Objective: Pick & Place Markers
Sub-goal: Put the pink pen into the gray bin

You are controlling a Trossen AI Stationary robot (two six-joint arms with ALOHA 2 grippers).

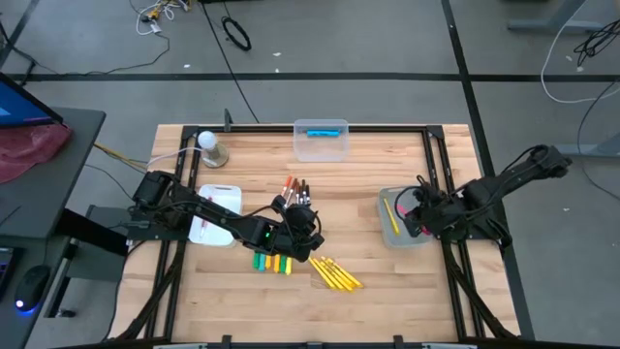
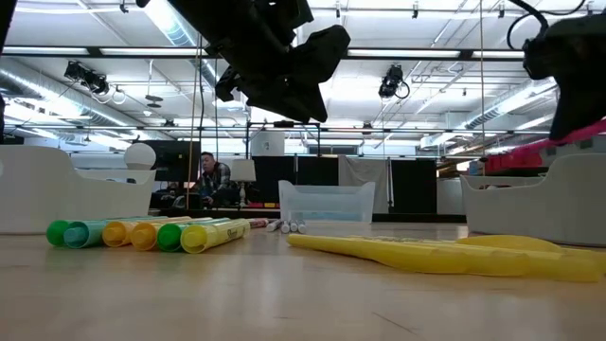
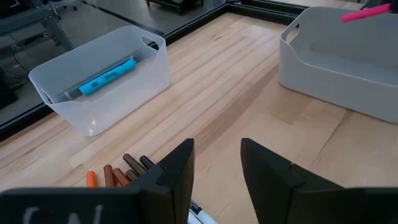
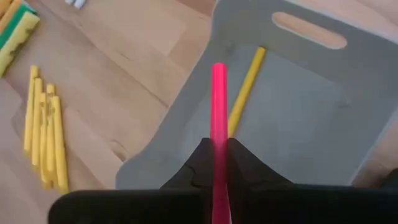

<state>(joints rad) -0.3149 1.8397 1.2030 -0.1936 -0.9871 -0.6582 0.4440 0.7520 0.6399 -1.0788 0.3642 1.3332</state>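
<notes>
Markers — one pink marker (image 4: 218,112) clamped in right pincer (image 4: 217,163) above grey bin (image 4: 298,137) (left pincer (image 3: 216,163) apart).

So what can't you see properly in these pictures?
- High view: the left gripper covers part of the marker pile.
- Left wrist view: the printing on the blue marker is too small to read.
- Right wrist view: the pink marker runs into the right gripper, its end hidden.
</notes>
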